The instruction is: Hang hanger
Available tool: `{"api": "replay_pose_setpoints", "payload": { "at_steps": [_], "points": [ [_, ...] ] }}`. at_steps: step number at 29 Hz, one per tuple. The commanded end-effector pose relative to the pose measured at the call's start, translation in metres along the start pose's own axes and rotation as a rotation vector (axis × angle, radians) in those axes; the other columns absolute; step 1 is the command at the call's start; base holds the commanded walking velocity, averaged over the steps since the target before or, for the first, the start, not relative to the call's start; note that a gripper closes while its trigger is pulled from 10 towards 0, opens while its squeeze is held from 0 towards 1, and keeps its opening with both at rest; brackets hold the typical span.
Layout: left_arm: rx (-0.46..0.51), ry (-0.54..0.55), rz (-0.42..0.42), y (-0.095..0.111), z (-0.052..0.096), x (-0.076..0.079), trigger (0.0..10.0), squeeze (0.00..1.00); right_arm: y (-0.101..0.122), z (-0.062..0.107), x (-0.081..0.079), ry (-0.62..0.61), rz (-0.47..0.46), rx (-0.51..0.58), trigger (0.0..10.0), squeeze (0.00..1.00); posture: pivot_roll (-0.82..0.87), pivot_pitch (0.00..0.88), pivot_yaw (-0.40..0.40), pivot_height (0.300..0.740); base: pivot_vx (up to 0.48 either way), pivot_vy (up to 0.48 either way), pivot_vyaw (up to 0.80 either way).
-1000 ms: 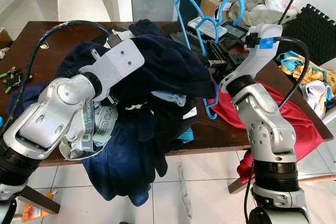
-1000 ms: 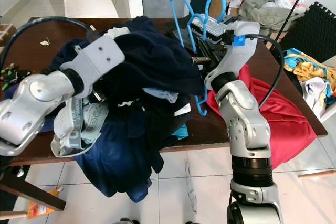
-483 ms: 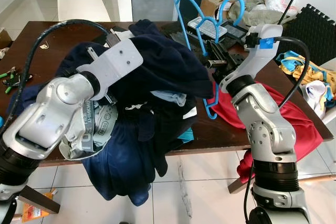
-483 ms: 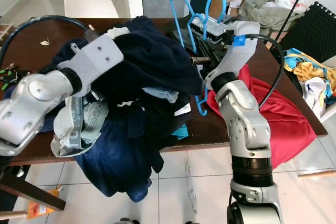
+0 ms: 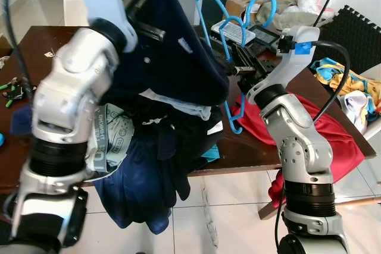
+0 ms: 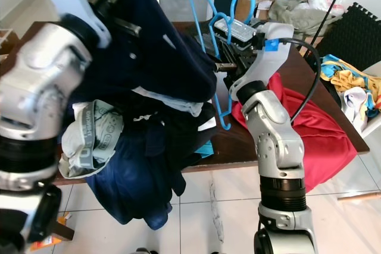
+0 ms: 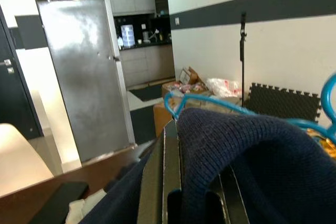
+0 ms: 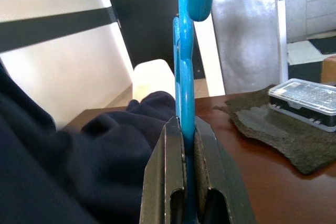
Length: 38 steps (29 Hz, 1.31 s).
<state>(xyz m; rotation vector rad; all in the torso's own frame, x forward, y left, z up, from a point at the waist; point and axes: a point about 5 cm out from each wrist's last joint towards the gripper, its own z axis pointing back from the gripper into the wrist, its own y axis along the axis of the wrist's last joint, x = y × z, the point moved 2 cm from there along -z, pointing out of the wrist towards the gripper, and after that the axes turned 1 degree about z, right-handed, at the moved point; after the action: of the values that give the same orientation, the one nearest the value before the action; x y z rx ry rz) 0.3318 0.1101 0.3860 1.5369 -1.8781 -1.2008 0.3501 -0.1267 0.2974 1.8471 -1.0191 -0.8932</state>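
Observation:
A blue plastic hanger (image 5: 203, 19) stands upright over the table's back right, its hook (image 5: 262, 1) curling at the top. My right gripper (image 5: 237, 71) is shut on its side below the hook; in the right wrist view the blue hanger (image 8: 184, 77) runs up between the fingers (image 8: 168, 182). My left gripper (image 5: 146, 19) is raised high and shut on a navy knit sweater (image 5: 178, 57), which drapes down against the hanger's left side. The knit fabric (image 7: 252, 150) bulges between the left fingers (image 7: 157, 182) in the left wrist view, with the hanger's blue edge (image 7: 210, 106) just behind it.
A dark wood table (image 5: 250, 147) carries a heap of dark clothes (image 5: 143, 176) spilling over its front edge. A red cloth (image 5: 333, 135) hangs off the right corner. A clear plastic case (image 5: 235, 28) and boxes lie at the back, hand tools (image 5: 12, 90) at the left.
My left arm has swung up sharply, lifting the navy sweater off the heap and higher beside the hanger. The right arm and hanger have barely moved.

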Motion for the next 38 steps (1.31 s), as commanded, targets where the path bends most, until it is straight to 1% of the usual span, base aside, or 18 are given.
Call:
{"api": "replay_pose_setpoints", "payload": {
  "at_steps": [1, 2, 3, 5, 8, 11, 14, 15, 16, 19, 21, 22, 27, 30, 32, 34, 36, 38],
  "points": [
    [0.031, -0.008, 0.002, 0.004, 0.001, 0.005, 10.0, 0.0, 0.007, 0.001, -0.002, 0.014, -0.006, 0.035, 10.0, 0.0, 0.09, 0.123, -0.007, 0.74, 0.0, -0.48, 0.0],
    [0.029, -0.019, -0.014, 0.003, 0.001, 0.01, 10.0, 0.0, 0.008, 0.002, -0.002, 0.015, -0.014, 0.04, 10.0, 0.0, 0.09, 0.128, -0.009, 0.74, 0.0, -0.48, 0.0],
    [0.029, -0.019, -0.014, 0.003, 0.001, 0.01, 10.0, 0.0, 0.008, 0.002, -0.002, 0.015, -0.014, 0.04, 10.0, 0.0, 0.09, 0.128, -0.009, 0.74, 0.0, -0.48, 0.0],
    [0.04, -0.028, -0.084, 0.004, 0.003, 0.019, 10.0, 0.0, 0.011, 0.002, -0.006, 0.048, -0.044, 0.059, 10.0, 0.0, 0.09, 0.132, -0.013, 0.74, 0.0, -0.48, 0.0],
    [0.049, -0.016, -0.114, 0.006, 0.004, 0.018, 10.0, 0.0, 0.013, 0.001, -0.009, 0.066, -0.057, 0.071, 10.0, 0.0, 0.1, 0.136, -0.012, 0.74, 0.0, -0.48, 0.0],
    [0.11, 0.102, -0.229, 0.022, 0.001, -0.009, 10.0, 0.0, 0.015, 0.002, -0.015, 0.097, -0.084, 0.094, 10.0, 0.0, 0.11, 0.141, -0.005, 0.74, 0.0, -0.48, 0.0],
    [0.11, 0.102, -0.229, 0.022, 0.001, -0.009, 10.0, 0.0, 0.015, 0.002, -0.015, 0.097, -0.084, 0.094, 10.0, 0.0, 0.11, 0.141, -0.005, 0.74, 0.0, -0.48, 0.0],
    [0.162, 0.187, -0.31, 0.04, 0.001, -0.033, 10.0, 0.0, 0.014, 0.003, -0.017, 0.103, -0.088, 0.096, 10.0, 0.0, 0.11, 0.143, -0.002, 0.74, 0.0, -0.48, 0.0],
    [0.162, 0.187, -0.31, 0.04, 0.001, -0.033, 10.0, 0.0, 0.014, 0.003, -0.017, 0.103, -0.088, 0.096, 10.0, 0.0, 0.11, 0.143, -0.002, 0.74, 0.0, -0.48, 0.0],
    [0.208, 0.278, -0.388, 0.058, 0.002, -0.051, 10.0, 0.0, 0.014, 0.003, -0.017, 0.104, -0.091, 0.097, 10.0, 0.0, 0.11, 0.144, 0.002, 0.74, 0.0, -0.441, 0.0],
    [0.211, 0.312, -0.416, 0.061, 0.003, -0.055, 10.0, 0.0, 0.014, 0.004, -0.017, 0.103, -0.092, 0.097, 10.0, 0.0, 0.11, 0.145, 0.003, 0.74, 0.0, -0.182, 0.0],
    [0.193, 0.344, -0.424, 0.057, 0.005, -0.059, 10.0, 0.0, 0.014, 0.004, -0.016, 0.102, -0.09, 0.096, 10.0, 0.0, 0.11, 0.145, 0.003, 0.74, 0.0, 0.0, 0.0],
    [0.15, 0.396, -0.426, 0.047, 0.007, -0.066, 10.0, 0.0, 0.014, 0.005, -0.015, 0.101, -0.089, 0.093, 10.0, 0.0, 0.11, 0.147, 0.004, 0.74, 0.0, 0.0, 0.0],
    [0.145, 0.411, -0.436, 0.046, 0.007, -0.068, 10.0, 0.0, 0.014, 0.005, -0.015, 0.101, -0.089, 0.093, 10.0, 0.0, 0.11, 0.147, 0.004, 0.74, 0.0, 0.0, 0.0],
    [0.141, 0.44, -0.487, 0.047, 0.006, -0.074, 10.0, 0.0, 0.013, 0.005, -0.015, 0.1, -0.088, 0.092, 10.0, 0.0, 0.11, 0.147, 0.004, 0.74, 0.0, 0.0, 0.0],
    [0.14, 0.448, -0.501, 0.048, 0.005, -0.075, 10.0, 0.0, 0.013, 0.005, -0.015, 0.1, -0.088, 0.092, 10.0, 0.0, 0.11, 0.147, 0.004, 0.74, 0.0, 0.0, 0.0],
    [0.2, 0.501, -0.566, 0.067, 0.003, -0.089, 10.0, 0.0, 0.013, 0.004, -0.015, 0.103, -0.093, 0.096, 10.0, 0.0, 0.13, 0.145, 0.006, 0.74, -0.321, 0.0, 0.0],
    [0.21, 0.503, -0.57, 0.069, 0.003, -0.089, 10.0, 0.0, 0.013, 0.004, -0.016, 0.105, -0.095, 0.097, 10.0, 0.0, 0.13, 0.145, 0.006, 0.74, -0.345, 0.0, 0.0]
  ]
}}
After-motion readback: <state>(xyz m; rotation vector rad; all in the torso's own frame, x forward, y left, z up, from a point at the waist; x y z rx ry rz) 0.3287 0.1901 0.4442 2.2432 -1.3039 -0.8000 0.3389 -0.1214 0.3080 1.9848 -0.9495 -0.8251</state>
